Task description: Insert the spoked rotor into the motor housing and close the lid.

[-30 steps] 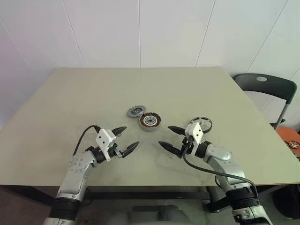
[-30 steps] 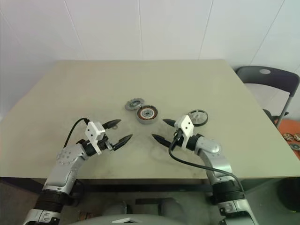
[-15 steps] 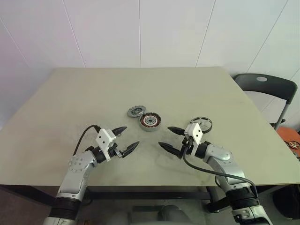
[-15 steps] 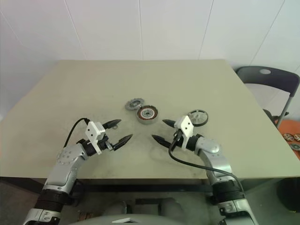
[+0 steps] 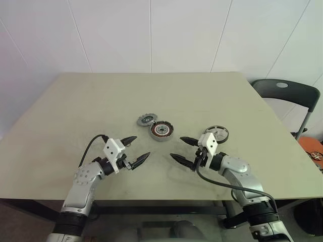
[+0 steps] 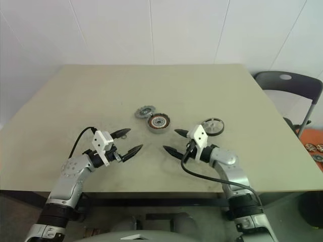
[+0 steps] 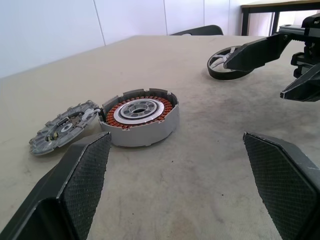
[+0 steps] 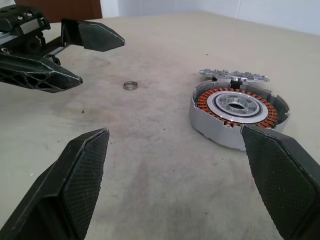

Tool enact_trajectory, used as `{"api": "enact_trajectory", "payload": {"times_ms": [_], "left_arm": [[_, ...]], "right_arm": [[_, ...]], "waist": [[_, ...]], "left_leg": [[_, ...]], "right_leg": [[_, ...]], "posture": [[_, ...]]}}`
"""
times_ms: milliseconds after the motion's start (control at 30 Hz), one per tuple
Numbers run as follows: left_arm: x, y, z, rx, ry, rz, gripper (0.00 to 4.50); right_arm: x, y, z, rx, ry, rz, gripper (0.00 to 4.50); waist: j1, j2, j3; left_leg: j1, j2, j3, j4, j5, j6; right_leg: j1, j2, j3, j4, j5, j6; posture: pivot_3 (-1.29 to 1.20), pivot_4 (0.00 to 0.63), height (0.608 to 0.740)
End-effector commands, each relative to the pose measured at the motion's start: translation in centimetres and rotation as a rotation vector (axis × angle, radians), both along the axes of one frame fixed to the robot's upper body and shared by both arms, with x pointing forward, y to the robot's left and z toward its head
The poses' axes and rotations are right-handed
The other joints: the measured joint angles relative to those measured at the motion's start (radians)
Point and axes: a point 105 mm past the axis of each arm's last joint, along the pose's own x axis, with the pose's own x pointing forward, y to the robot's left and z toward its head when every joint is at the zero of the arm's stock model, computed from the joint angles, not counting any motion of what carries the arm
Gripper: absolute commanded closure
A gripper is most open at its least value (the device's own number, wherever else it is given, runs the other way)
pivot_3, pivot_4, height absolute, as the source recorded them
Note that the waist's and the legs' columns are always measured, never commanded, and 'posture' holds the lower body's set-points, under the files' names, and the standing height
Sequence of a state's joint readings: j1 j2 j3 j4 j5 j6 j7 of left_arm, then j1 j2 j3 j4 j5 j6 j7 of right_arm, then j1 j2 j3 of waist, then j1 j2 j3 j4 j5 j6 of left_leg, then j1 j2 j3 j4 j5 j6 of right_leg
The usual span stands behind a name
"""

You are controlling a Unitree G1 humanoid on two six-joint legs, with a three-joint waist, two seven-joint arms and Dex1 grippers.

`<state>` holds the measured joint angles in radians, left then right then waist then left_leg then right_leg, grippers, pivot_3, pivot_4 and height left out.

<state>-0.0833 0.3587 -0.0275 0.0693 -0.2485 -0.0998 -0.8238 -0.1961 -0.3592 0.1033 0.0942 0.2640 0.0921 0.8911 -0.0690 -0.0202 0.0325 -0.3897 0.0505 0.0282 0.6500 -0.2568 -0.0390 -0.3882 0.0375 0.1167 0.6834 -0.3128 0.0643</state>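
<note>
Black fingers [image 5: 128, 141] of both arms spread, angled inward.

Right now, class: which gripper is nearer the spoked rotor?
Right. The right gripper hovers just beside the spoked rotor; the left gripper sits far across, past the motor housing.

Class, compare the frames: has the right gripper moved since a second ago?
No. The right gripper sits in the same spot beside the spoked rotor.
</note>
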Motion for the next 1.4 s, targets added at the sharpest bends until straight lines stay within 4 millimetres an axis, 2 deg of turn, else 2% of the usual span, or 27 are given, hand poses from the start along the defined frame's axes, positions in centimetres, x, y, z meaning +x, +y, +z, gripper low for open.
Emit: {"api": "enact_trajectory", "payload": {"times_ms": [33, 100, 200, 333, 433, 533, 800, 1000, 1233, 1400], "left_arm": [[0.3, -0.3, 1.2, 0.001, -0.054, -0.011, 0.0], [0.4, -0.3, 1.2, 0.0, -0.054, -0.01, 0.0], [0.4, -0.4, 1.2, -0.002, -0.056, -0.007, 0.0], [0.5, -0.5, 1.2, -0.005, -0.059, -0.003, 0.0], [0.5, -0.4, 1.2, -0.007, -0.062, 0.006, 0.0], [0.3, -0.3, 1.2, -0.011, -0.064, 0.019, 0.0], [0.0, -0.3, 1.0, -0.017, -0.06, 0.039, 0.0], [0.1, -0.4, 1.0, -0.02, -0.061, 0.042, 0.0], [0.1, -0.7, 1.1, -0.024, -0.063, 0.037, 0.0], [0.2, -0.8, 1.1, -0.025, -0.062, 0.033, 0.0]], "right_arm": [[0.6, 1.1, 1.1, -0.04, -0.047, 0.046, 0.07], [1.1, 1.6, 1.0, -0.084, -0.048, 0.056, 0.07], [3.3, 3.3, 1.4, -0.218, -0.093, 0.068, 0.07], [5.8, 6.5, 4.1, -0.318, -0.182, 0.149, 0.07], [6.8, 8.3, 5.5, -0.423, -0.23, 0.239, 0.07], [7.2, 9.3, 5.7, -0.558, -0.257, 0.337, 0.07], [6.6, 10.2, 6.7, -0.748, -0.279, 0.556, 0.07], [8.1, 9.9, 7.1, -0.889, -0.306, 0.54, 0.07], [9.8, 9.0, 6.5, -1.008, -0.31, 0.472, 0.07], [10.0, 8.3, 5.7, -1.033, -0.272, 0.473, 0.07]], "waist": [[-0.001, 0.0, 0.0], [-0.001, 0.0, 0.0], [-0.004, 0.0, 0.0], [-0.002, 0.0, 0.0], [0.0, 0.0, 0.0], [0.0, 0.0, 0.0], [-0.003, 0.001, 0.0], [-0.003, 0.001, 0.0], [-0.003, 0.001, 0.0], [-0.004, 0.001, 0.0]], "left_leg": [[0.0, 0.0, 0.0, 0.0, 0.0, 0.0], [0.0, 0.0, 0.0, 0.0, 0.0, 0.0], [0.001, 0.0, 0.0, 0.0, 0.0, 0.0], [0.001, 0.0, 0.0, 0.0, 0.0, 0.0], [0.0, 0.0, 0.0, 0.0, 0.0, 0.0], [-0.001, 0.0, 0.0, -0.001, 0.0, 0.0], [-0.001, 0.0, 0.0, -0.001, 0.0, 0.0], [0.0, 0.0, 0.0, 0.0, 0.0, 0.0], [-0.001, 0.0, 0.0, 0.0, 0.0, 0.0], [-0.001, 0.0, 0.0, -0.001, 0.0, 0.0]], "right_leg": [[0.0, 0.0, 0.0, 0.0, 0.0, 0.0], [0.0, 0.0, 0.0, 0.0, 0.0, 0.0], [0.0, 0.0, 0.0, 0.001, 0.0, 0.0], [-0.001, 0.001, 0.001, 0.002, 0.0, 0.0], [-0.001, 0.001, 0.001, 0.001, 0.0, 0.0], [-0.001, -0.001, 0.0, 0.0, 0.0, 0.0], [-0.002, -0.002, 0.0, 0.001, 0.0, 0.0], [-0.002, -0.002, 0.0, 0.002, 0.0, 0.0], [-0.002, -0.002, 0.0, 0.002, 0.0, 0.0], [-0.002, -0.002, 0.0, 0.002, 0.0, 0.0]], "posture": [[0.0, 0.0, 0.74], [0.0, 0.0, 0.74], [0.0, 0.0, 0.74], [0.0, 0.0, 0.74], [0.0, 0.0, 0.74], [0.0, 0.0, 0.74], [0.0, 0.0, 0.74], [0.0, 0.0, 0.74], [0.0, 0.0, 0.74], [0.0, 0.0, 0.74]]}}
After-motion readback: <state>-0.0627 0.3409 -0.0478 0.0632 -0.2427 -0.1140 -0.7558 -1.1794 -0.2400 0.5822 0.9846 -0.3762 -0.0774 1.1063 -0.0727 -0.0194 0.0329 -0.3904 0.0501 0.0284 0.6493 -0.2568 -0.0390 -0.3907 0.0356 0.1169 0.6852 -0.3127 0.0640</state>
